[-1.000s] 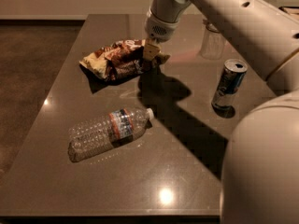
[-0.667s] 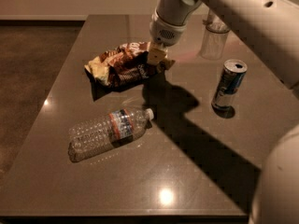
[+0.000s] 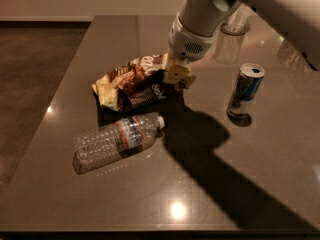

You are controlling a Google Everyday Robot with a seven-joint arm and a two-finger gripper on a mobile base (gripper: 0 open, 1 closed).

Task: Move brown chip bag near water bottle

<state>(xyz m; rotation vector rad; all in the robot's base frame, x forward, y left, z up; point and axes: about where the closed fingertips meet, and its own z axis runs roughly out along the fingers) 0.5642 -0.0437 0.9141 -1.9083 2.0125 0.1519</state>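
The brown chip bag point(image 3: 134, 84), crumpled brown and reddish foil with pale yellow edges, is held above the dark table point(image 3: 75, 199) left of centre. My gripper point(image 3: 178, 77) comes down from the upper right and is shut on the bag's right end. The water bottle point(image 3: 116, 142), clear and ribbed with a red, white and blue label, lies on its side just in front of the bag. Its white cap point(image 3: 161, 121) points right, close below the bag's lower edge. The arm hides part of the bag's right end.
A blue-silver drink can point(image 3: 245, 92) stands right of the gripper. A clear glass tumbler point(image 3: 229, 42) stands behind it, partly hidden by the arm. The table's left edge runs along the brown floor point(image 3: 30, 74). The arm's shadow falls across the table's middle and right.
My gripper has moved toward the front of the table with the chip bag in it. The bag is now much closer to the water bottle. The bottle and can have not moved.
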